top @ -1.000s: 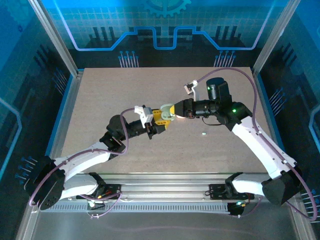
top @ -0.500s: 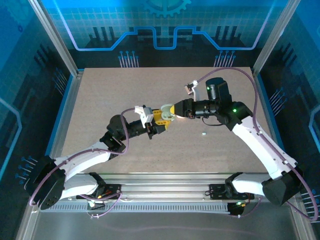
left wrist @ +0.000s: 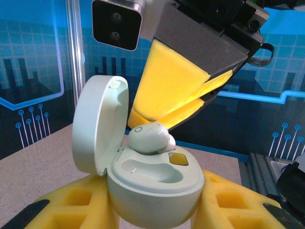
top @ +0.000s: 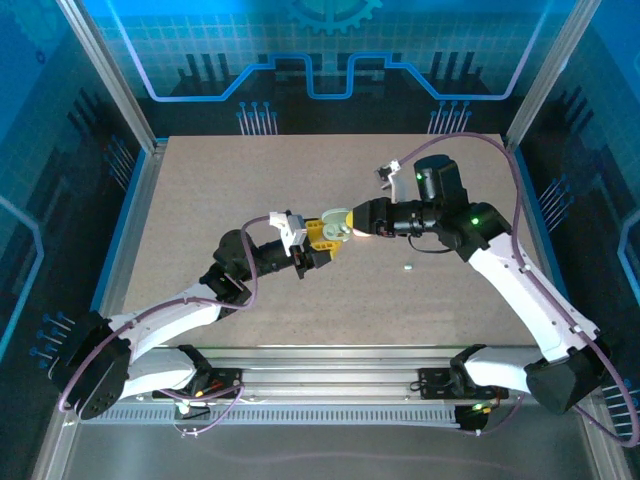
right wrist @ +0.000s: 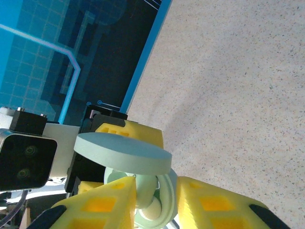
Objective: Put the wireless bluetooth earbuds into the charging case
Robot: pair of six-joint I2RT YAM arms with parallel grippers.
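Left hand [top: 320, 243]: clamped on the charging case [left wrist: 155, 186], one yellow finger against each side of the case body. It holds the case up off the worktop [top: 200, 200], over the middle of the surface.

Case: pale green, oval. The lid [left wrist: 97, 126] is hinged open and stands upright on the left in the left wrist view. One well in the body is bare; a small yellow spot shows on the case's top face next to the earbud.

Right hand [top: 347, 222]: reaches in from the right and meets the case tip to tip with the left hand. Jaws narrow. In the right wrist view its two yellow fingers sit close on either side of a pale green earbud [left wrist: 147, 138], and they are parted, not gripping it.

Earbud: same pale green as the case. It lies at the rim of the far well, touching the case but sitting proud of it, not seated. The right hand's fingertips are directly above and behind it in the left wrist view.

Second earbud [top: 408, 267]: a tiny pale nub lying alone on the worktop, to the right of the two hands and below the right forearm, well apart from the case.
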